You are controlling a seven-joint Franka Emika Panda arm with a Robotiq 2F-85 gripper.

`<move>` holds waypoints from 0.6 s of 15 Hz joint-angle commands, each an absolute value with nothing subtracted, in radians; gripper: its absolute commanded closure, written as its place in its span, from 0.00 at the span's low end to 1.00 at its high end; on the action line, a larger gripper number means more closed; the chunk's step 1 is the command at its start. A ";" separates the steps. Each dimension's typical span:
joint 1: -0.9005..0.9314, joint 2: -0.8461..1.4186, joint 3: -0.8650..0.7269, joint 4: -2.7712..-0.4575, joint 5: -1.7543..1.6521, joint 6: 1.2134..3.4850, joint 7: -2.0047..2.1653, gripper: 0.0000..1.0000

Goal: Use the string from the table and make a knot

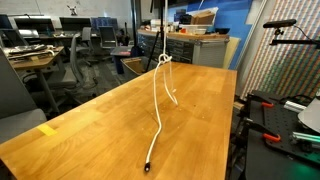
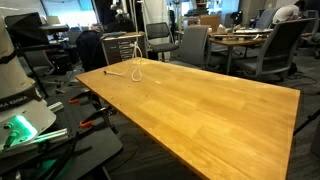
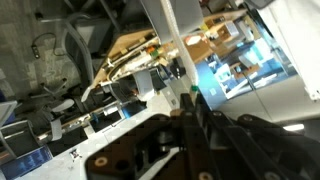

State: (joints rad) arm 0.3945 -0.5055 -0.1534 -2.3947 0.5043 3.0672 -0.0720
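Gripper (image 3: pixel 190 100), jaws nearly closed on the string (image 1: pixel 165 60), holds it high above the table (image 1: pixel 90 130); the dark tip (image 1: pixel 148 167) rests on the wood.

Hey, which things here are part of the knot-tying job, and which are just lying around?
Job in hand:
the string
the table
the end effector, shut on the string

Just lying about:
office chairs
desks
yellow tape mark
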 commanded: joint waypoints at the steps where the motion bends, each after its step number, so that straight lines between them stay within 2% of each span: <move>1: 0.494 -0.440 -0.334 -2.478 0.477 3.124 -0.318 0.98; 4: 0.535 -0.340 -0.468 -2.493 0.455 3.139 -0.499 0.98; 8: 0.516 -0.191 -0.515 -2.478 0.389 3.142 -0.620 0.98; 9: 0.524 -0.160 -0.520 -2.477 0.377 3.145 -0.647 0.68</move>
State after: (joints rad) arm 0.5099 -0.2551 -0.5052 -2.5038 0.4202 3.1062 -0.5788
